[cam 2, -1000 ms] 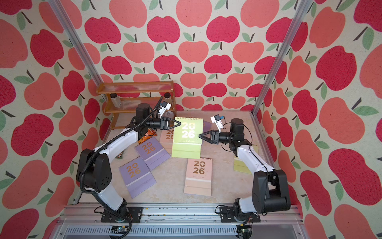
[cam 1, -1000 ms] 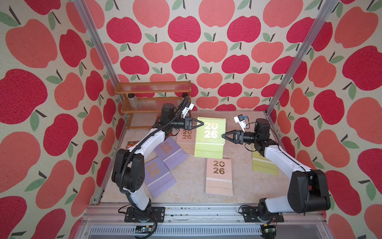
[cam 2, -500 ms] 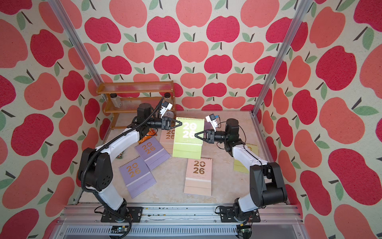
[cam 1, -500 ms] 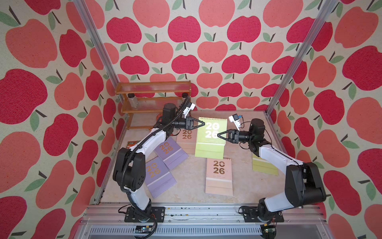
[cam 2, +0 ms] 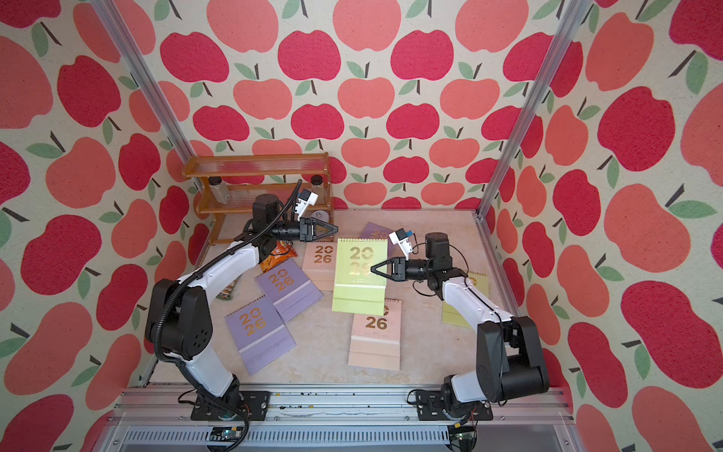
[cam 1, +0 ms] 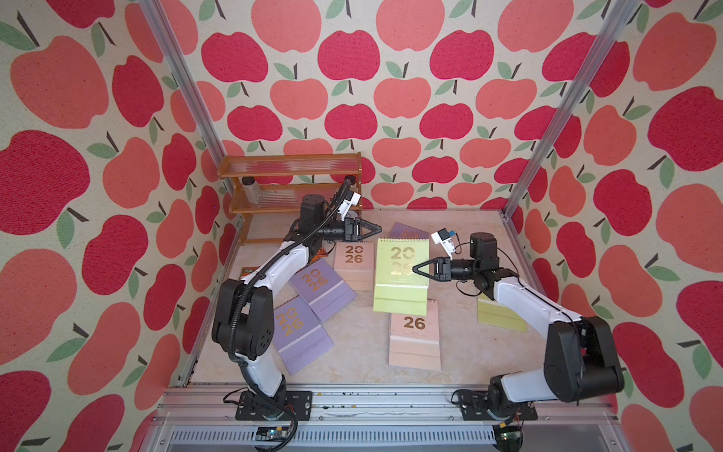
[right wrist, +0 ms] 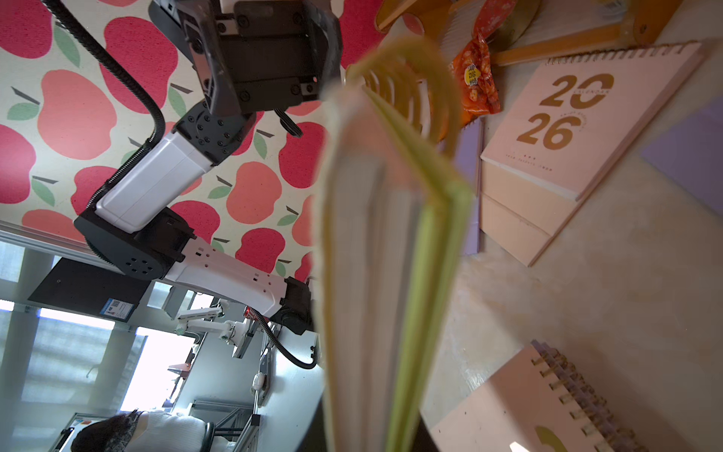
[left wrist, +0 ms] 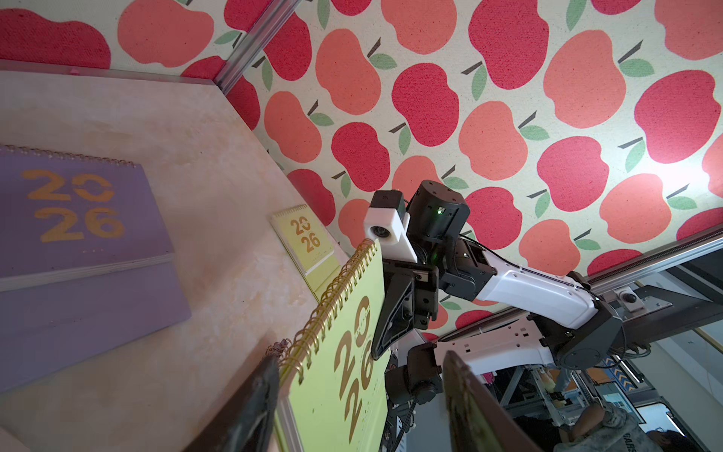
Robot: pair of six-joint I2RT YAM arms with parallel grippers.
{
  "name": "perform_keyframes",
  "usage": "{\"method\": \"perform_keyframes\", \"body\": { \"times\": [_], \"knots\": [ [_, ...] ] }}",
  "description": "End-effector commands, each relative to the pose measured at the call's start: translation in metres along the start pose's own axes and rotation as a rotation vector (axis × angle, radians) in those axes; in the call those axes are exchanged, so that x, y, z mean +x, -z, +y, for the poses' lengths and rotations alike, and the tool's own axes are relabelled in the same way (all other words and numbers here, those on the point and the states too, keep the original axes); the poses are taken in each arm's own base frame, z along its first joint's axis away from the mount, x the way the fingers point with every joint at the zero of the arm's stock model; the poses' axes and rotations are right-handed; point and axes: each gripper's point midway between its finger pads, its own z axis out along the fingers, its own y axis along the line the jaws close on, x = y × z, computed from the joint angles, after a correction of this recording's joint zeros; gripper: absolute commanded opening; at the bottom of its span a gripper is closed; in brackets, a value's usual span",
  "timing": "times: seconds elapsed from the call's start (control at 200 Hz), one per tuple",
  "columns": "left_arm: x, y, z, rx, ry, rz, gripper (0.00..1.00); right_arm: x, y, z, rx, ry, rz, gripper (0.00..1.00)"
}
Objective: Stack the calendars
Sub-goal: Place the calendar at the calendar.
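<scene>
A yellow-green calendar (cam 1: 399,285) (cam 2: 358,289) hangs above the table's middle, its lower edge over a pink calendar (cam 1: 414,336). My right gripper (cam 1: 414,269) (cam 2: 373,269) is shut on its right edge; the right wrist view shows it edge-on (right wrist: 391,235). My left gripper (cam 1: 376,231) (left wrist: 360,358) is open at its top-left spiral corner, the jaws standing clear on either side. Flat on the table lie another pink calendar (cam 1: 354,258), two lilac ones (cam 1: 321,285) (cam 1: 301,332), a lilac one at the back (cam 1: 409,230) and a yellow-green one (cam 1: 500,319) under the right arm.
A wooden shelf (cam 1: 289,184) with small jars stands at the back left, just behind the left arm. An orange snack packet (cam 2: 279,254) and a green one (cam 2: 227,291) lie under that arm. Apple-patterned walls close three sides.
My right gripper moved in and shut on the yellow-green calendar's right edge. The left gripper then opened and let go of its top-left corner.
</scene>
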Motion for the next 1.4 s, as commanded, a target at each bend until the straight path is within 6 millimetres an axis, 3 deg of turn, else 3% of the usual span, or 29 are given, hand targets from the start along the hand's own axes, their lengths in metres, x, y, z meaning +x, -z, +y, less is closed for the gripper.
{"method": "perform_keyframes", "body": {
  "times": [0.0,0.22,0.515,1.396],
  "knots": [
    [-0.004,0.006,-0.009,0.002,-0.043,-0.022,0.65,0.044,0.012,-0.014,0.076,-0.165,0.077,0.00],
    [-0.003,0.005,-0.003,0.004,-0.022,-0.031,0.65,0.079,0.025,-0.024,0.107,-0.286,0.074,0.00],
    [-0.003,0.004,-0.004,0.004,-0.020,-0.031,0.65,0.109,0.023,-0.039,0.108,-0.353,0.071,0.00],
    [-0.002,0.002,-0.001,0.004,-0.010,-0.026,0.65,0.132,0.025,-0.068,0.172,-0.432,0.087,0.00]
  ]
}}
